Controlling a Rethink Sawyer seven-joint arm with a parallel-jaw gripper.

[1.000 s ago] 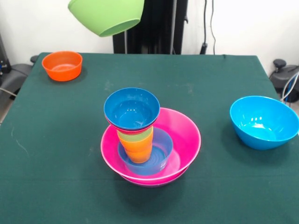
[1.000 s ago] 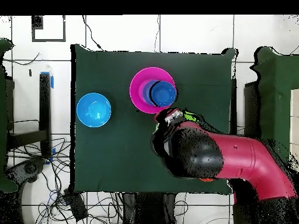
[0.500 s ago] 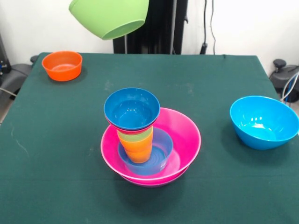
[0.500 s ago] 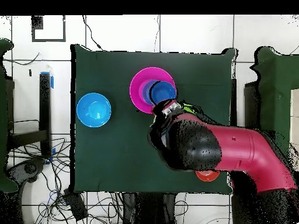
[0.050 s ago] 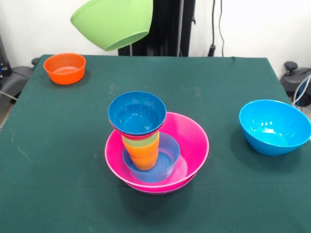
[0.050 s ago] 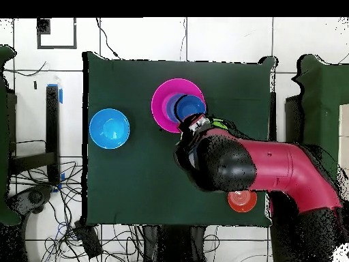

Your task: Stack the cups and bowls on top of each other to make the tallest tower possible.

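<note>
In the front view, a glossy lime-green plastic bowl (image 5: 112,22) is seen tilted in the air above the table's far edge. The tower (image 5: 146,145) stands mid-table: a wide pink bowl (image 5: 192,141) holding ribbed tumblers capped by a dark-blue bowl (image 5: 137,114). From overhead, the red arm (image 6: 272,177) is seen beside the tower; the gripper's claw grips the lime-green bowl.

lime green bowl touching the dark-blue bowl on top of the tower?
Apart. The front view shows the lime green bowl held high, with bare table between it and the dark-blue bowl.
</note>
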